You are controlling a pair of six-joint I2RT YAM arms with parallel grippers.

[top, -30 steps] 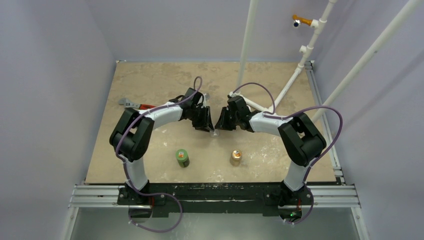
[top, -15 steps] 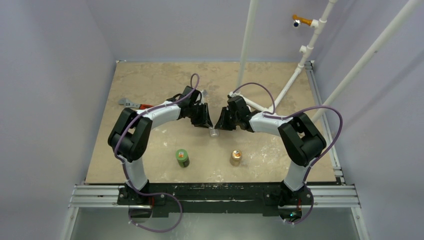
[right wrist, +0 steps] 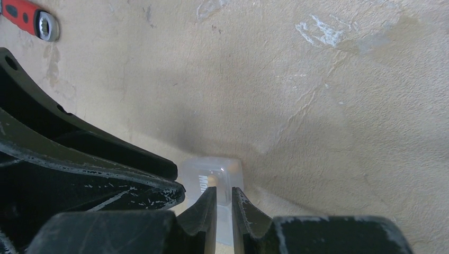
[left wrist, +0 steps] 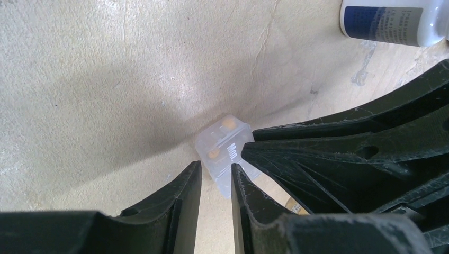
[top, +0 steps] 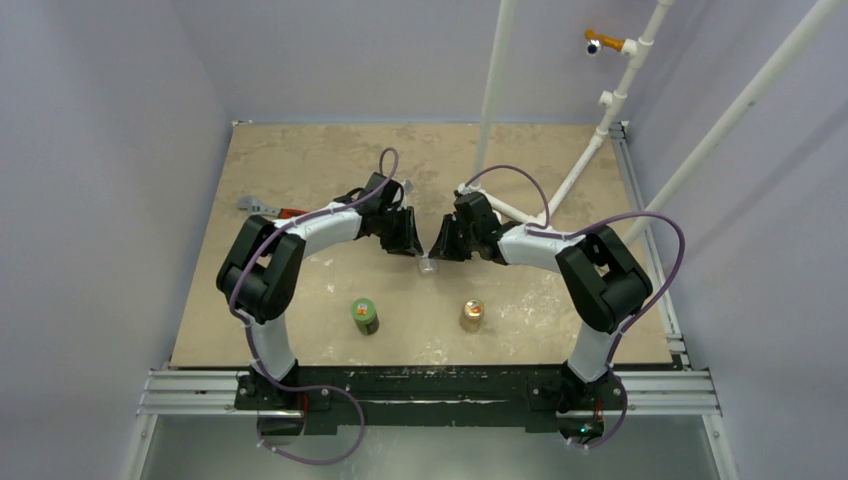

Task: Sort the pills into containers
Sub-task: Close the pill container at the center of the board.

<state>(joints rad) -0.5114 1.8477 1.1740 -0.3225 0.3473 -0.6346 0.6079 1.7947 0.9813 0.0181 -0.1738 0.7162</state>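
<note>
The container [top: 427,265] is a small clear case lying on the table between both grippers. In the left wrist view the container [left wrist: 222,143] shows two pills [left wrist: 229,123] inside. Its near corner lies between the tips of my left gripper [left wrist: 216,172], whose jaws stand a narrow gap apart; whether they pinch it is unclear. My right gripper [right wrist: 224,191] is shut on the near end of the container [right wrist: 212,166], with a pill [right wrist: 212,180] just beyond its tips. From above, the left gripper [top: 414,250] and right gripper [top: 438,250] nearly touch.
A green bottle [top: 364,316] and a tan-orange bottle [top: 471,315] stand nearer the arm bases. A bottle with a blue label [left wrist: 392,18] lies beyond the case. A red-handled tool [top: 270,209] lies at the left. White pipes [top: 495,90] rise at the back right.
My left gripper has drawn back a little toward the upper left, uncovering more of the clear case. The right gripper has hardly moved.
</note>
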